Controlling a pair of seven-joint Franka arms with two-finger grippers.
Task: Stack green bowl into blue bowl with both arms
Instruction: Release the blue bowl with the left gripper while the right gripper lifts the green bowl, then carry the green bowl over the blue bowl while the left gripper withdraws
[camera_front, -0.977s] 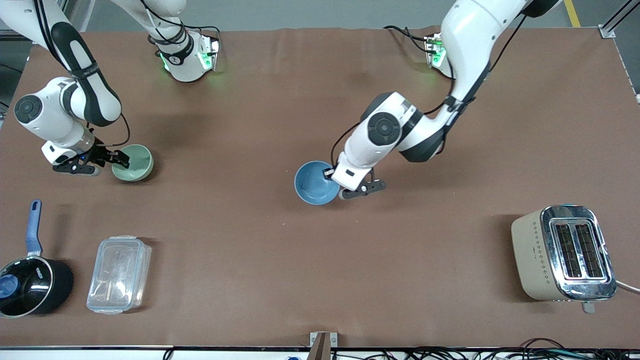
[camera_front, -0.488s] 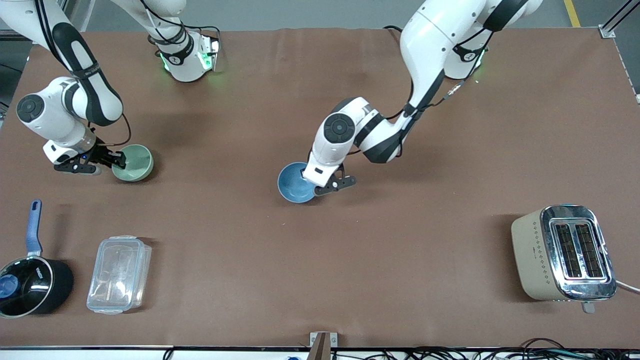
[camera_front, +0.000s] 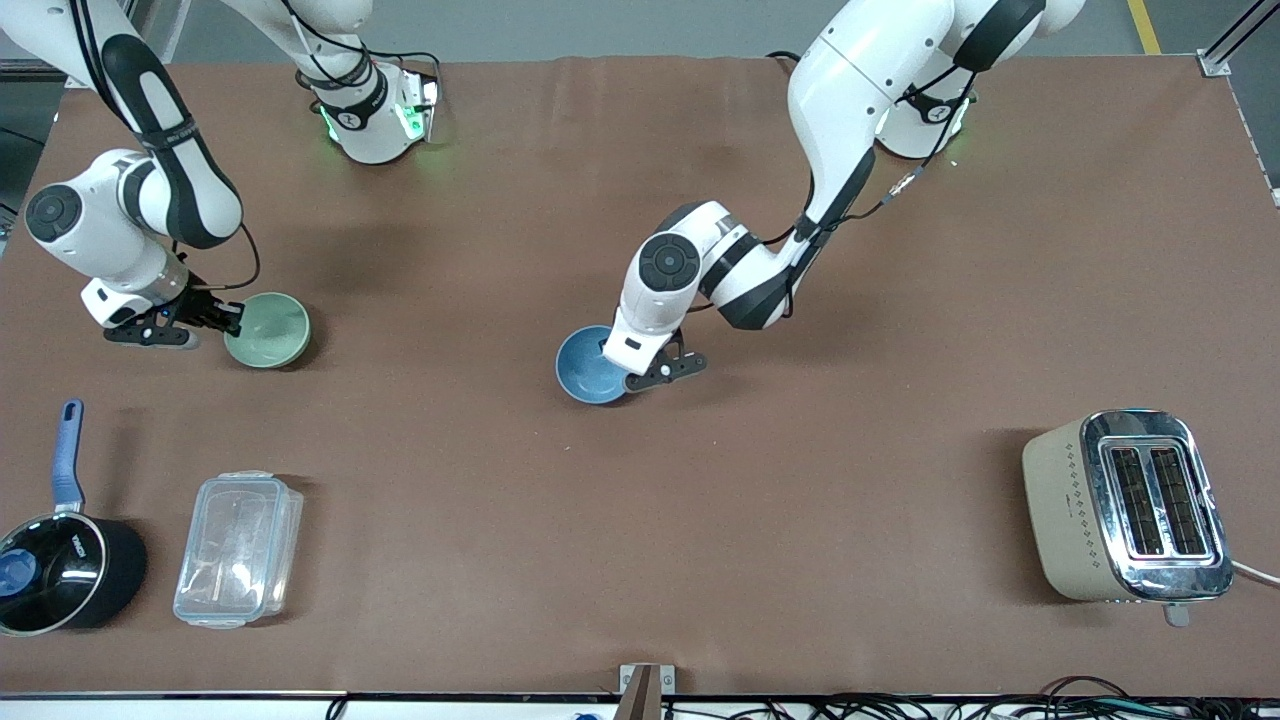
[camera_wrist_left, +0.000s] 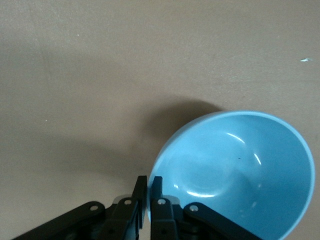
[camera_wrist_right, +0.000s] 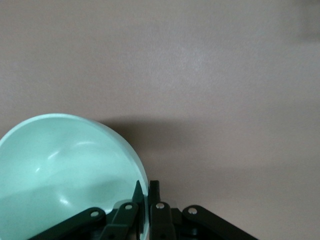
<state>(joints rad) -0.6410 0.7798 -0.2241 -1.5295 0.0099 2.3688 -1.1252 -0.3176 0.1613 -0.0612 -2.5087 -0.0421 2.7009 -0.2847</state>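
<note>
In the front view the right claw (camera_front: 222, 318) pinches the green bowl (camera_front: 268, 330) at its 9 o'clock rim near the right arm's end of the bench (camera_front: 640, 520), while the left claw (camera_front: 628, 372) grips the blue bowl (camera_front: 590, 365) at 3 o'clock mid-bench. The left wrist view shows that claw's fingers (camera_wrist_left: 156, 192) nearly closed on the blue bowl's (camera_wrist_left: 240, 170) rim. The right wrist view shows fingers (camera_wrist_right: 154, 195) clamped likewise across the green bowl's (camera_wrist_right: 65, 165) rim.

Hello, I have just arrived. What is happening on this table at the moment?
Two robot arms each hold one bowl by its rim. The right tool is shut on the green bowl toward the right arm's end of the table. The left tool is shut on the blue bowl near the middle of the table. The bowls are well apart, so the green one is not yet stacked into the blue one.
</note>
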